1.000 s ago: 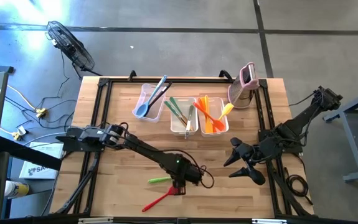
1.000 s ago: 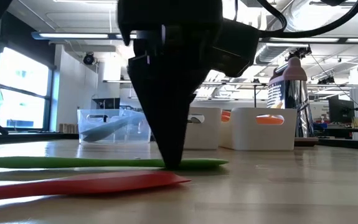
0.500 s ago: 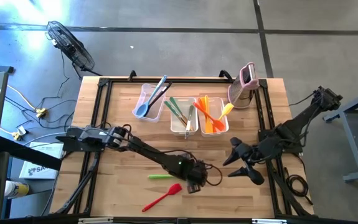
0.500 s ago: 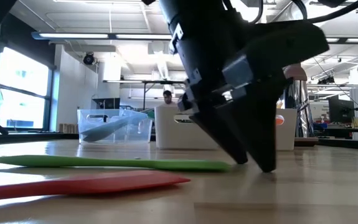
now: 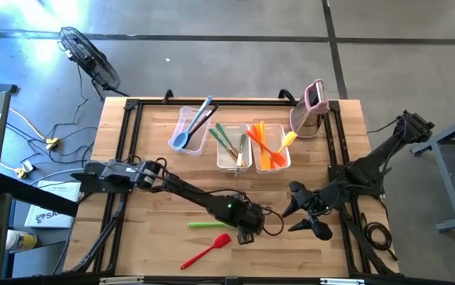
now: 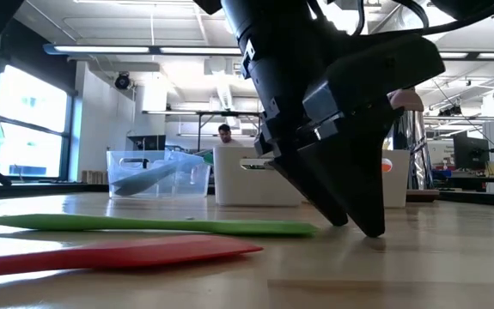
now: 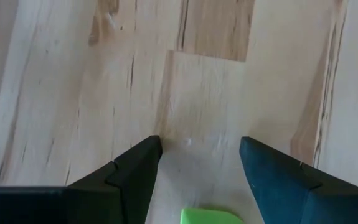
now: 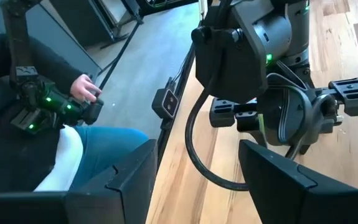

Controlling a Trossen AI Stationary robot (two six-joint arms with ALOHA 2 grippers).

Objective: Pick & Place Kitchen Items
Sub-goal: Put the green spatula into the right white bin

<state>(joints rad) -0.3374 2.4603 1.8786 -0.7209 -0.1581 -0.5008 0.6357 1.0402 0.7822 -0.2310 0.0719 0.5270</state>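
A green spatula and a red spatula lie flat on the wooden table near its front edge. Both also show in the low view, the green spatula behind the red spatula. My left gripper is open and empty. It slants down just right of the green spatula's end, with its fingertips low over the wood. In the left wrist view the green spatula's tip shows between the fingers without touching them. My right gripper is open and empty, above the table to the right.
One clear tub and two white tubs stand at the back. The left tub holds a blue spoon, the middle tub green utensils, and the right tub orange and yellow ones. A pink-and-white gadget stands at the back right. A seated person is beside the table.
My left gripper has moved from over the spatulas' right ends toward the table's right edge. It has tipped from pointing straight down to a slant. The green and red spatulas stay lying on the table.
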